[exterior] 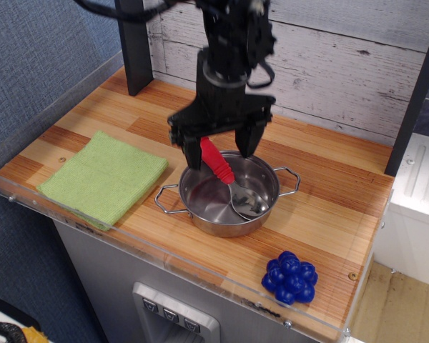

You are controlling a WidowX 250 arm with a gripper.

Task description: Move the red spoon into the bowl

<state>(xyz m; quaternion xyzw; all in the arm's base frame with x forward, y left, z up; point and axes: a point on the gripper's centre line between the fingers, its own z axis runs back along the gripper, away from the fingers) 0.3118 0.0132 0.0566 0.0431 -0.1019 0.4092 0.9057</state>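
At the centre of the frame the shallow round stainless steel bowl [229, 196] is gleaming, its polished inside mirroring the ribbed red plastic handle and shiny silver metal end of the red spoon [229, 181] lying in it. Left of it a soft, matt green woven cloth [104, 176] is lying on the smooth, striped wooden tabletop [336, 207], which is showing a light sheen. At lower right a bumpy blue plastic cluster [290, 276] is looking slightly glossy, and the matt black gripper [219, 153] is hanging above the bowl before rough whitewashed wooden planks [329, 57].

The bowl [229, 196] sits mid-desk [329, 207]; the spoon [229, 182] lies in it, handle leaning on the rim toward 11 o'clock; the end effector [219, 148] hangs above that rim; a cloth [104, 177] lies at 9 o'clock; a knobbly ball [290, 276] at 5 o'clock.
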